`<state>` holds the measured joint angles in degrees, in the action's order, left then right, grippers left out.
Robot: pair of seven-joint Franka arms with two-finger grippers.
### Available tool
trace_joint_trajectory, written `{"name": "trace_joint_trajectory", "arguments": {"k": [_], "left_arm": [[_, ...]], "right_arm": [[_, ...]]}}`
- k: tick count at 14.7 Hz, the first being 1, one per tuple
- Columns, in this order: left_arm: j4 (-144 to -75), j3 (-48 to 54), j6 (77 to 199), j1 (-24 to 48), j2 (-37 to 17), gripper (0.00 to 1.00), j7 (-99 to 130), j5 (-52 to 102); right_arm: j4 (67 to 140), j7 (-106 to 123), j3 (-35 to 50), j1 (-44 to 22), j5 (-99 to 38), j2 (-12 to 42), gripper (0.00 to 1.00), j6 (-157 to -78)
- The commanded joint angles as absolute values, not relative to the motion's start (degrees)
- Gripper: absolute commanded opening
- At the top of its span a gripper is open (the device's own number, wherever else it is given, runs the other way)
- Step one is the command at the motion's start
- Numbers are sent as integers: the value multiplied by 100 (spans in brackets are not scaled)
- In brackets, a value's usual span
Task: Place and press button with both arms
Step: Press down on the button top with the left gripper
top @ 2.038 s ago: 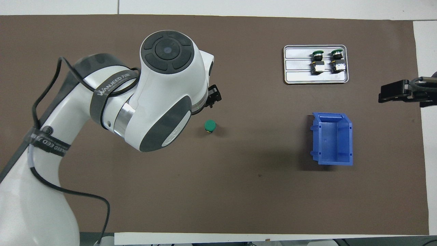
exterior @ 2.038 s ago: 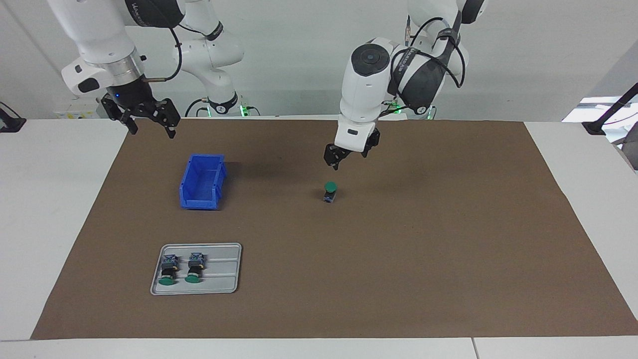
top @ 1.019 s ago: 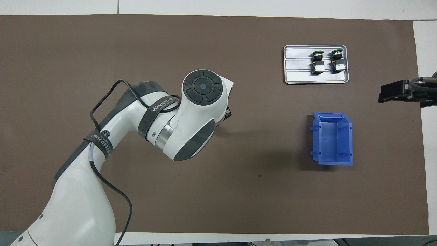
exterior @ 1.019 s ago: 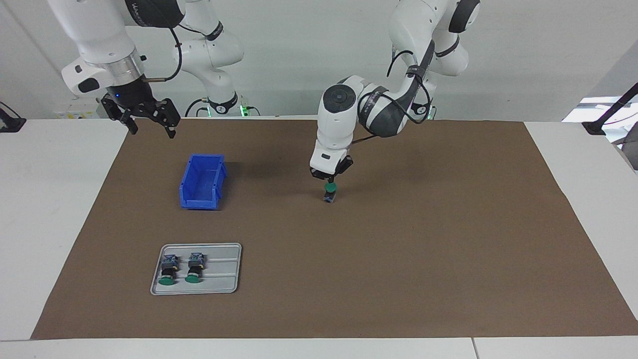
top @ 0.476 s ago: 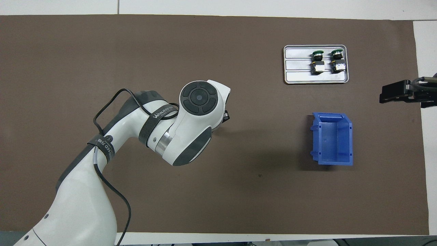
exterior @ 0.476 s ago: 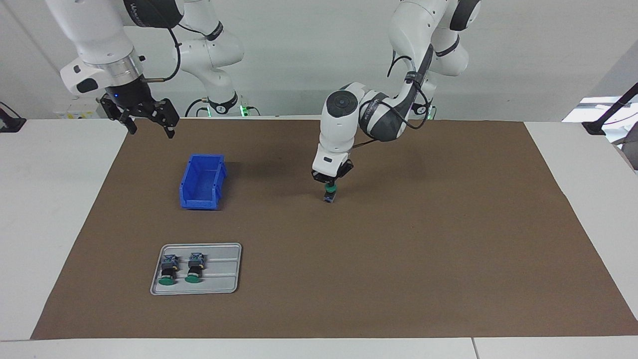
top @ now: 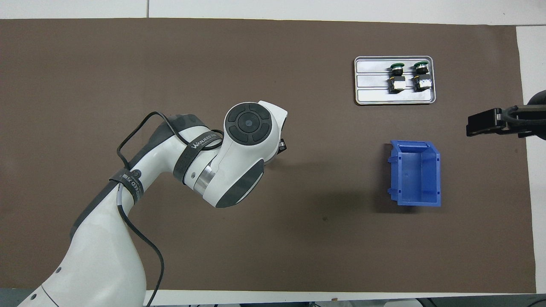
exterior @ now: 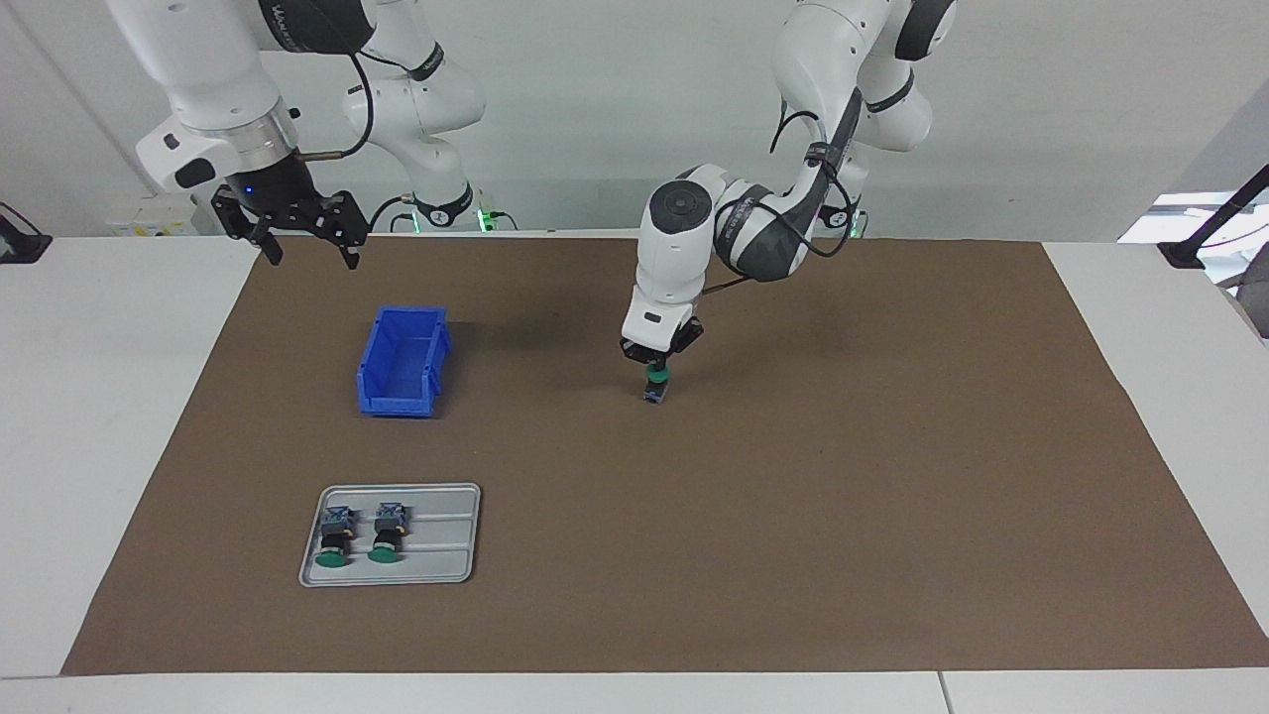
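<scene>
Right gripper (exterior: 304,239) shifted slightly, fingers wide, empty, upper left; left gripper (exterior: 655,364), fingertips together, presses the button (exterior: 654,385) mid-frame.

Blue bin (exterior: 402,360), open top, empty, on the brown mat (exterior: 793,516) toward the right arm's end of the desk (exterior: 89,416), close to the robots' edge. Long axis runs from the robots' edge toward the edge away from them.

Grey metal tray (exterior: 436,555), shallow, ribbed floor, near the mat's corner farthest from the robots at that same end. Farther from the robots than the bin; the two well apart.

Mat covers most of the desk; white margins show at both ends.
</scene>
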<state>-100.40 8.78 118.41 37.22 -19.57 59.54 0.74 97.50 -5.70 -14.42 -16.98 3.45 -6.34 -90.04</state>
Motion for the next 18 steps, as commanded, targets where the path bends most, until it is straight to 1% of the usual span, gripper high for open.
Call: {"name": "trace_joint_trajectory", "arguments": {"k": [1, 10, 14, 16, 18], "left_arm": [[-10257, 800, 12076, 3841, -1907, 0, 6064, -18], [-10274, 791, 12190, 3885, -2092, 0, 6187, -35], [-10432, 791, 12401, 3929, -2092, 0, 6267, -62], [-10337, 782, 12279, 3929, -2092, 0, 6275, -70], [-10074, 782, 12016, 3911, -2092, 1, 6267, -70]], "right_arm": [[9853, -396, -1415, -1705, 343, -765, 99, -8947], [9853, -264, -1389, -1696, 334, -765, 99, -8965], [9853, -264, -1380, -1714, 334, -765, 99, -9044], [9861, -264, -1380, -1783, 325, -756, 98, -9105], [9879, -272, -1380, -1854, 299, -756, 98, -9255]]}}
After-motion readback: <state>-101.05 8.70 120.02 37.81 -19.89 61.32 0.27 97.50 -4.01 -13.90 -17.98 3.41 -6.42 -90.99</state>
